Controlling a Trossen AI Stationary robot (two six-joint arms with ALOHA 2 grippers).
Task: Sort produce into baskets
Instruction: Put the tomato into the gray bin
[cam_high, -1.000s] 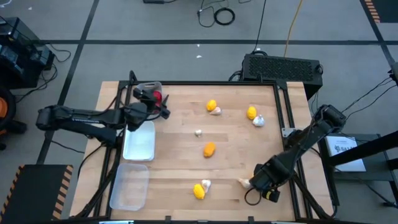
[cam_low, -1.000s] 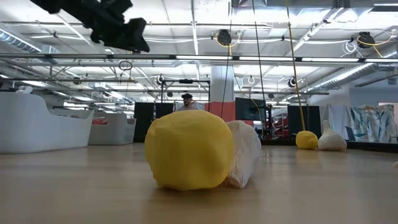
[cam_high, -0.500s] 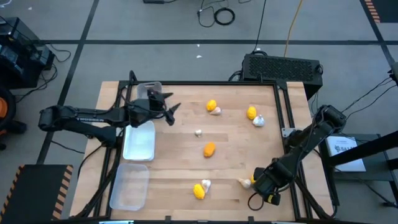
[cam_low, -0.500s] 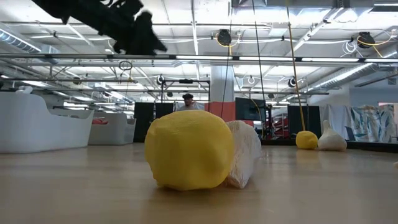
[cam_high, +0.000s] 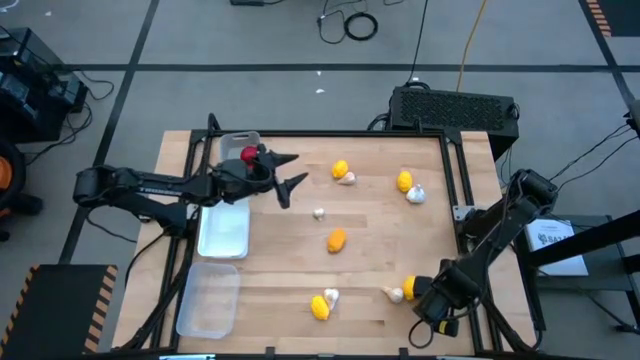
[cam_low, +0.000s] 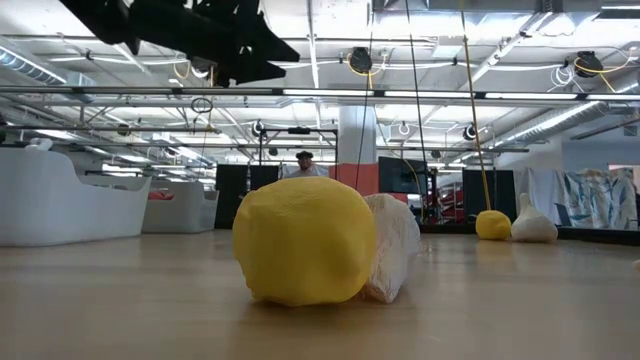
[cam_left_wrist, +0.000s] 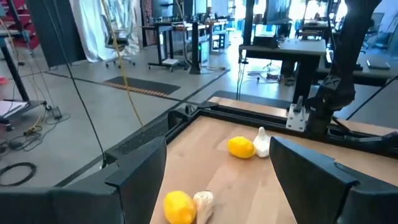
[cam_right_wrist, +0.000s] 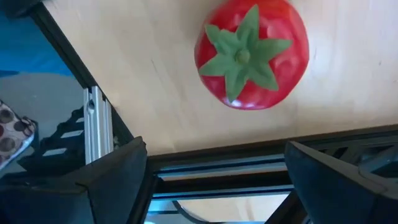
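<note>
My left gripper (cam_high: 288, 176) stands open and level above the table, just right of the far basket (cam_high: 232, 143), where one red tomato (cam_high: 248, 154) lies. My right gripper (cam_high: 438, 306) hangs open at the near right corner, pointing down. Its wrist view shows a second red tomato (cam_right_wrist: 252, 53) on the wood beyond the open fingers, untouched. Yellow pieces and garlic bulbs lie in pairs on the table: (cam_high: 340, 170), (cam_high: 404, 181), (cam_high: 320, 308), (cam_high: 410, 288). An orange piece (cam_high: 336, 240) and a small garlic (cam_high: 319, 213) lie alone.
Two more baskets (cam_high: 225, 228) (cam_high: 208, 300) stand in a row along the left edge. A black frame rail (cam_right_wrist: 249, 155) runs along the table edge right by my right gripper. In the low view a yellow piece (cam_low: 305, 240) and garlic (cam_low: 395, 245) lie close up.
My left gripper has swung from above the far basket toward the table's right and tipped up from slanting down to level, staying open; the red tomato now shows in that basket. My right gripper has drifted toward the near right corner, uncovering a yellow piece.
</note>
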